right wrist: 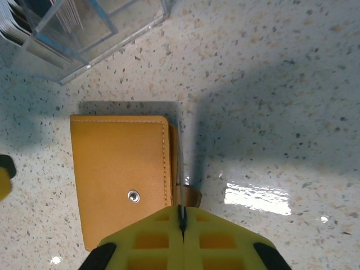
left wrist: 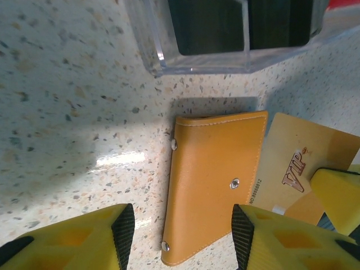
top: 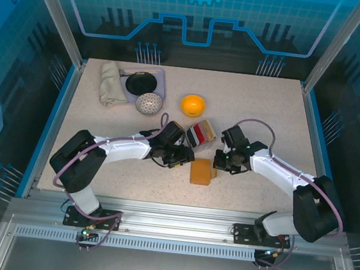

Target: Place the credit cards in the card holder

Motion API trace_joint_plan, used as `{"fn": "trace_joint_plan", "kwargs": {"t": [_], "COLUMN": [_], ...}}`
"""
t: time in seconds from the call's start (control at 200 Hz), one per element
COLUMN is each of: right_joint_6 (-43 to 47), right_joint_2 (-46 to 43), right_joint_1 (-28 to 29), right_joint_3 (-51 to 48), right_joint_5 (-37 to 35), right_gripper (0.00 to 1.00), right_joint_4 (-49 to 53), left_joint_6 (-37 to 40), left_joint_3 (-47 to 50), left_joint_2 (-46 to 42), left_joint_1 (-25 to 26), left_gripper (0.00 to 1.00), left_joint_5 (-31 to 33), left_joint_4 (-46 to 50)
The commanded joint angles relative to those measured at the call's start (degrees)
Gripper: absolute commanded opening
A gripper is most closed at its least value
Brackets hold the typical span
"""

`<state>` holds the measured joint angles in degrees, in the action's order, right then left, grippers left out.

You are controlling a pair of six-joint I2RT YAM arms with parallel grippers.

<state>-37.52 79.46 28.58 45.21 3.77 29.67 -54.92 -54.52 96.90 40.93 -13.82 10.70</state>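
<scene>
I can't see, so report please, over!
Left gripper open over closed card holder. Right gripper shut on beige card at its edge. Nothing in the way.

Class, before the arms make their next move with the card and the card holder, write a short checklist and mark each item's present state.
1. Right tool shut on gold card: ok.
2. Card holder open, pockets showing: not ok, it lies folded shut.
3. Left tool open, straddling the holder's near end: ok.
4. Left tool touching the holder: cannot tell.
5. Holder apart from clear tray: ok.
</scene>
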Motion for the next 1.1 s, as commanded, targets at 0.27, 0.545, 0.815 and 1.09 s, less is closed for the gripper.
{"fn": "trace_joint_plan", "kwargs": {"t": [0.27, 0.545, 0.815, 1.09], "right_joint_6": [-2.4, -5.3, -7.2, -11.1], "right_joint_2": [-2.6, -4.8, -7.0, -7.4], "right_joint_1": [-4.9, -7.8, -10.1, -13.6], "right_joint_3": [-3.2, -5.0, -6.4, -9.6], "right_joint_5": [13.6, 21.7, 23.6, 31.7], "right_gripper": [0.0, 0.0, 0.0, 0.0], "right_joint_4": [-7.1, -11.0, -12.1, -19.1], "left_joint_6": [1.8, 0.2, -0.6, -1.1], "left_joint_3": [-5.3, -4.0, -1.1, -1.0], "left_joint_2": [7.8, 7.3, 2.4, 4.0], "left_joint_1": [3.9, 4.2, 4.2, 4.2], "left_gripper": [0.53, 0.61, 0.79, 0.79], "left_joint_5": [-4.9, -5.7, -4.3, -6.7], "left_joint_4": [-2.7, -7.8, -11.8, -13.3]}}
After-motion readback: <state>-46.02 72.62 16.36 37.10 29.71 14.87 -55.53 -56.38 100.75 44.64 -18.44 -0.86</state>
